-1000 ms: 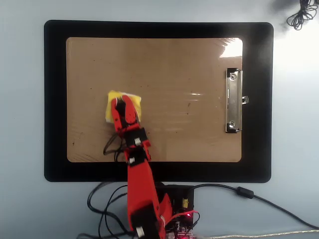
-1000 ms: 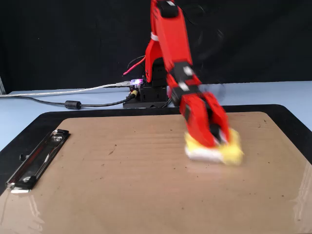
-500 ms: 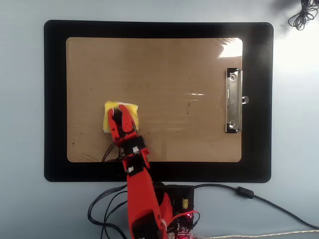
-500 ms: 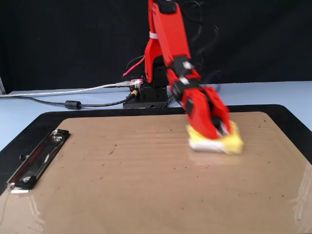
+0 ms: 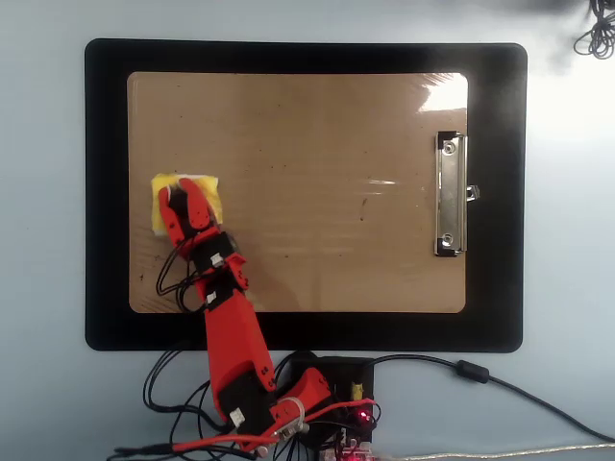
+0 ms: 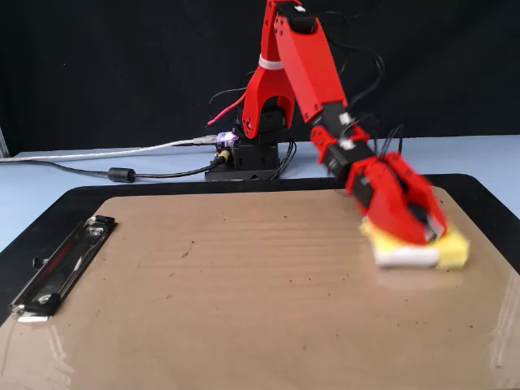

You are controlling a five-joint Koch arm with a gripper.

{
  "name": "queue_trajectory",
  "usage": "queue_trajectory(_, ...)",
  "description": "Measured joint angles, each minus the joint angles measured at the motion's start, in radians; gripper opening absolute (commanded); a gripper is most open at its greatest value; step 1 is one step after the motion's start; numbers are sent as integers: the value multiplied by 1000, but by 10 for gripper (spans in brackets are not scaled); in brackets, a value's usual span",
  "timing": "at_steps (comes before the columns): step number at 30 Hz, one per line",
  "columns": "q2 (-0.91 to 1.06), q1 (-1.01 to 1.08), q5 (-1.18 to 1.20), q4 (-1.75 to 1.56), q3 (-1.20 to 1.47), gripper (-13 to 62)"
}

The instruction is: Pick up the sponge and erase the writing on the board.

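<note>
The yellow sponge lies flat on the tan board near its left edge in the overhead view, and at the right in the fixed view. My red gripper sits on top of it, shut on the sponge and pressing it onto the board; the gripper is blurred in the fixed view. No writing shows on the board, only faint specks and glare. The silver clip is at the board's right end overhead.
A black mat lies under the board. The arm's base with its electronics and cables sits at the mat's near edge. A coiled cable lies at the top right corner.
The gripper has slid the sponge across the board, leftward in the overhead view and rightward in the fixed view, staying shut on it.
</note>
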Motion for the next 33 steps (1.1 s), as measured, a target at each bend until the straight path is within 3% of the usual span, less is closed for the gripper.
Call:
queue_trajectory(6, 140, -222, -193, 74, 130, -78)
queue_trajectory(13, 414, -242, -206, 218, 360, -78)
queue_trajectory(17, 428, -229, -219, 255, 354, -74)
queue_trajectory(18, 413, -225, -219, 255, 350, -55)
queue_trajectory(21, 403, -225, -221, 255, 342, 229)
queue_trajectory(23, 397, -241, -221, 255, 305, 304)
queue_trajectory(33, 393, -210, -225, 273, 155, 332)
